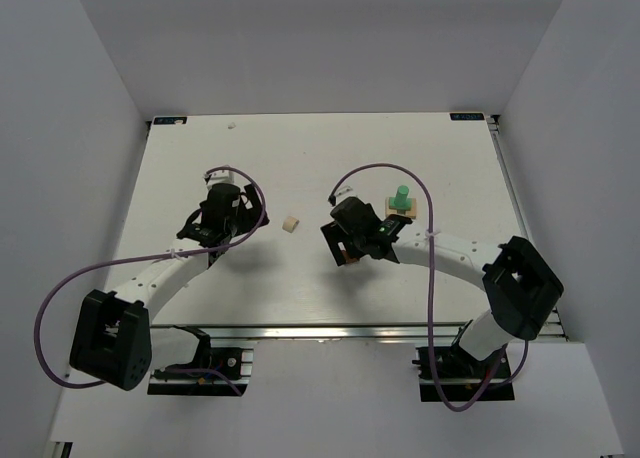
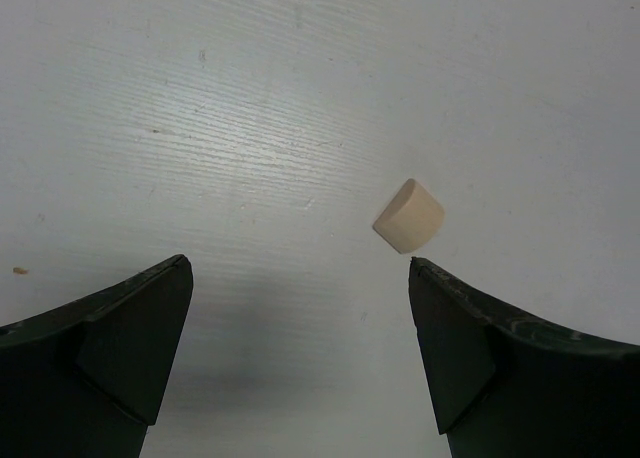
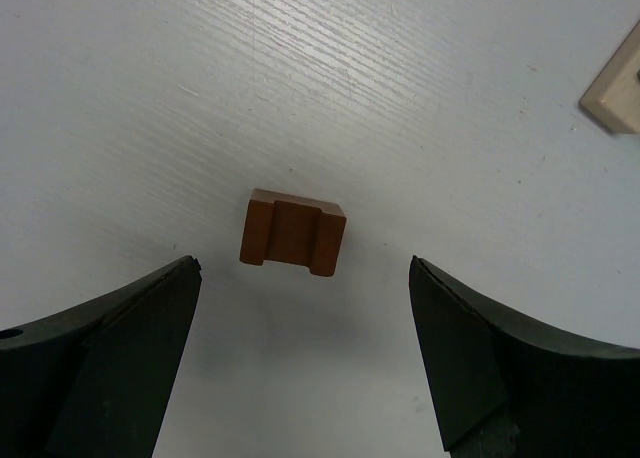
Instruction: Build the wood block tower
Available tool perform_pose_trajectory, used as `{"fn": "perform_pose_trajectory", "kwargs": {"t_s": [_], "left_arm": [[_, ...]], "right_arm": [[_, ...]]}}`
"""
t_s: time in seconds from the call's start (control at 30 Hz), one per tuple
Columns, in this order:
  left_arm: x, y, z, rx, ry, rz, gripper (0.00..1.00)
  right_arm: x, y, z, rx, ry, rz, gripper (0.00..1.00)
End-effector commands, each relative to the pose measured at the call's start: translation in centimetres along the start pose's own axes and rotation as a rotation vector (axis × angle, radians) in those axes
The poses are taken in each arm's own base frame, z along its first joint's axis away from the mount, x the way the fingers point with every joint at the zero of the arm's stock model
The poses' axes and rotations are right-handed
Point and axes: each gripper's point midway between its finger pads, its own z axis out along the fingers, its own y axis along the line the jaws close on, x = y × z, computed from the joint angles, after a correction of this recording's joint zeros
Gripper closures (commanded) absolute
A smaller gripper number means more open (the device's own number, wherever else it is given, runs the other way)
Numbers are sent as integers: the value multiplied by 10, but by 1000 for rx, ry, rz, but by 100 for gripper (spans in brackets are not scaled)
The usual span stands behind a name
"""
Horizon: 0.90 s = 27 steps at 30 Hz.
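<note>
Well, the right gripper [image 3: 302, 265] hangs spread and empty, the brown notched block [image 3: 293, 231] at frame centre above its gap, groove running up-down. The left gripper [image 2: 300, 263], also spread, has a tan block [image 2: 409, 216] right of centre

Table [image 1: 300, 288] bears tan block [image 2: 409, 215], notched brown block [image 3: 293, 232], tan slab [image 3: 615, 93].

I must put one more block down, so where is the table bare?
Bare: the far strip of the table beyond the tan block, and the near middle before it. Crowded: around the green-topped stack and the brown block beside it.
</note>
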Motion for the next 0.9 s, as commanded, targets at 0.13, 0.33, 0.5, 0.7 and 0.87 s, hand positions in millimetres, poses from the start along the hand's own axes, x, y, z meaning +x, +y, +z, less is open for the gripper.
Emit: {"fn": "perform_pose_trajectory", "kwargs": {"t_s": [0.13, 0.33, 0.5, 0.7, 0.87], "left_arm": [[-1, -5, 0, 35, -4, -13, 2], [0, -6, 0, 42, 1, -11, 2], [1, -7, 1, 46, 7, -9, 2], [3, -8, 0, 56, 14, -3, 2], [10, -17, 1, 113, 45, 30, 2]], "right_arm": [[-11, 2, -7, -11, -48, 44, 10], [-11, 2, -9, -16, -57, 53, 11], [-9, 2, -9, -15, -61, 59, 11], [-10, 2, -10, -18, -64, 63, 11], [-11, 3, -11, -26, -76, 65, 11]]}}
